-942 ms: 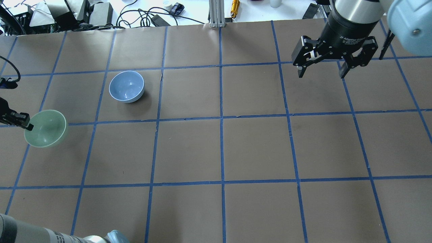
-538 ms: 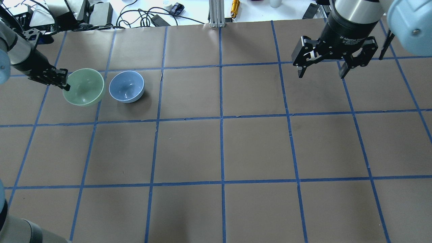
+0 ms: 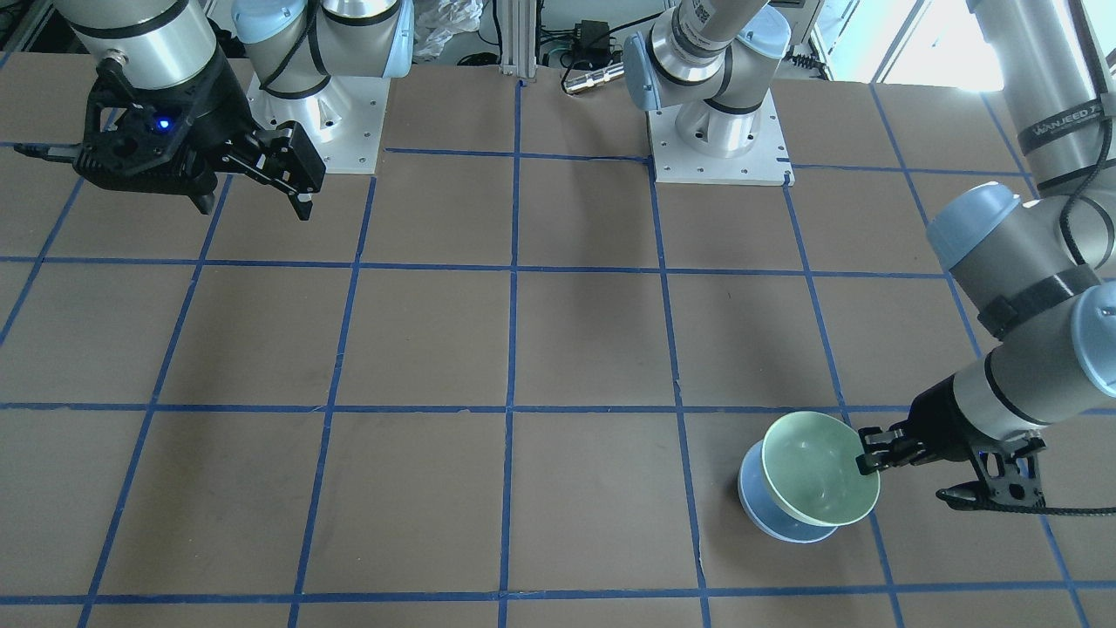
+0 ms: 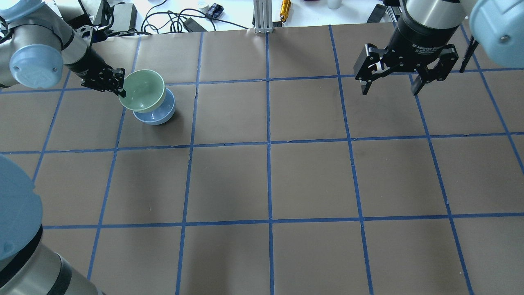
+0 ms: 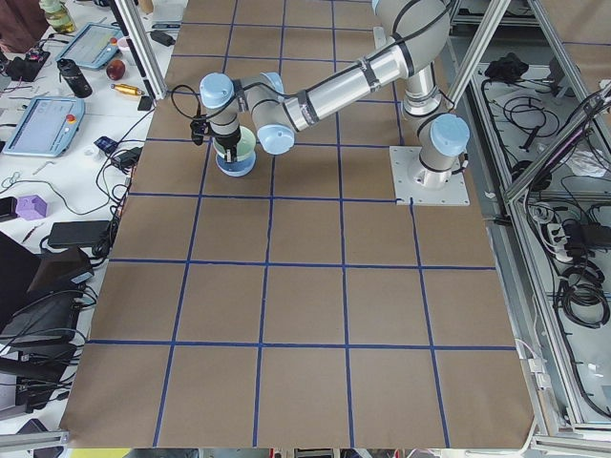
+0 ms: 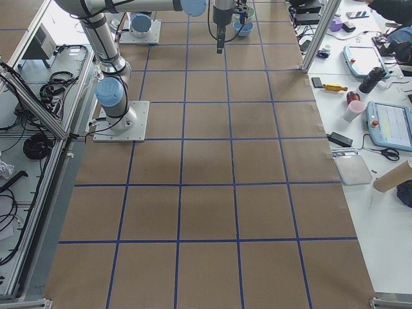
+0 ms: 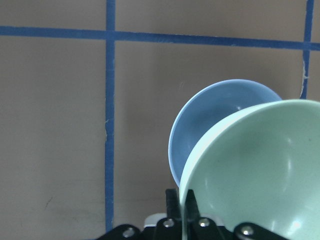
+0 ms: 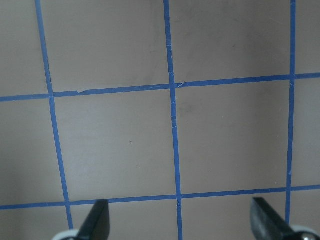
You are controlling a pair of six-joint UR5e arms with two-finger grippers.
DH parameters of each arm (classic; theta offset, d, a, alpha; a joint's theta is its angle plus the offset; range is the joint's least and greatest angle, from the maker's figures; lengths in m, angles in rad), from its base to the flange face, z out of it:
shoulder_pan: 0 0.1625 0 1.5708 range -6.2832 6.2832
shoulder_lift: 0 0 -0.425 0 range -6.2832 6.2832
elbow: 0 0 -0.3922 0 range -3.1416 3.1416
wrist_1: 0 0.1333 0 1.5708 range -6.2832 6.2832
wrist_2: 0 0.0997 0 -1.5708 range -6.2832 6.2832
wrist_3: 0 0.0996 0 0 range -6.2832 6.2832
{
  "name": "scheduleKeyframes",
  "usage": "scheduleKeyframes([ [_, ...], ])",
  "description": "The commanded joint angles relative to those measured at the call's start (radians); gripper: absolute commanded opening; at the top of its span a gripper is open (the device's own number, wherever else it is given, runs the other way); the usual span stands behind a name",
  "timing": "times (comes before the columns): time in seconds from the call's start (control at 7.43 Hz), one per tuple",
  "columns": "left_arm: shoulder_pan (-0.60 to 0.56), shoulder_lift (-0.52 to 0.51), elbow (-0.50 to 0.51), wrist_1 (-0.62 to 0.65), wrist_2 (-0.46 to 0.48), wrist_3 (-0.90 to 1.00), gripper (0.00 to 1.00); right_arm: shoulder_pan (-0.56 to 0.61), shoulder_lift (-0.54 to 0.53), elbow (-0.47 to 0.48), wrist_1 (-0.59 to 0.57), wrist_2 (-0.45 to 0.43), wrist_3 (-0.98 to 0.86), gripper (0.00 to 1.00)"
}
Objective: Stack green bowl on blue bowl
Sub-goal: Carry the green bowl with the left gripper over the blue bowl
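At far-left side of table (image 4: 311, 176) in overhead view, pinches green bowl (image 4: 143, 90) by its rim w/ left gripper (image 4: 122, 87): one finger inside the wall, other outside, pressed together on the thin edge. Holds it mouth-up over blue bowl (image 4: 157, 116), covering most of that bowl and leaving only a crescent of blue on the side away from the gripper. Looks slightly tilted; can't tell whether resting on the blue rim or just above it. Shows the same from front-facing cam: green bowl (image 3: 815, 471) overlapping blue bowl (image 3: 772, 519), left gripper (image 3: 867, 458) clamped at the rim on the arm's side. Confirms from left wrist cam: green bowl (image 7: 260, 170) filling the lower right, rim caught at left gripper (image 7: 184, 202), blue bowl (image 7: 200, 135) upright on brown paper beneath and beyond, near a crossing of blue tape lines. Keeps right gripper (image 4: 389, 91) up over far-right side of table, well apart from both bowls, fingers spread wide. Shows in right wrist cam as right gripper (image 8: 181, 222) w/ two fingertips at the bottom corners, brown paper and tape grid btwn them.
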Motion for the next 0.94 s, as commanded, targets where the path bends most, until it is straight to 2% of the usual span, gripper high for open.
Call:
scheduleKeyframes([
  [0.0,-0.005,-0.049,0.012,0.001,0.002,-0.007,0.0,0.0,0.0,0.0,0.0,0.0,0.0,1.0],
  [0.4,-0.005,-0.058,0.005,0.001,0.009,-0.001,0.02,0.0,0.0,0.0,0.0,0.0,0.0,1.0],
  [0.54,-0.003,-0.064,0.005,0.002,0.017,-0.001,0.27,0.0,0.0,0.0,0.0,0.0,0.0,1.0],
  [0.67,-0.003,-0.066,0.006,0.002,0.02,-0.001,0.74,0.0,0.0,0.0,0.0,0.0,0.0,1.0],
  [0.81,-0.003,-0.066,0.005,0.002,0.02,-0.002,0.83,0.0,0.0,0.0,0.0,0.0,-0.002,1.0],
])
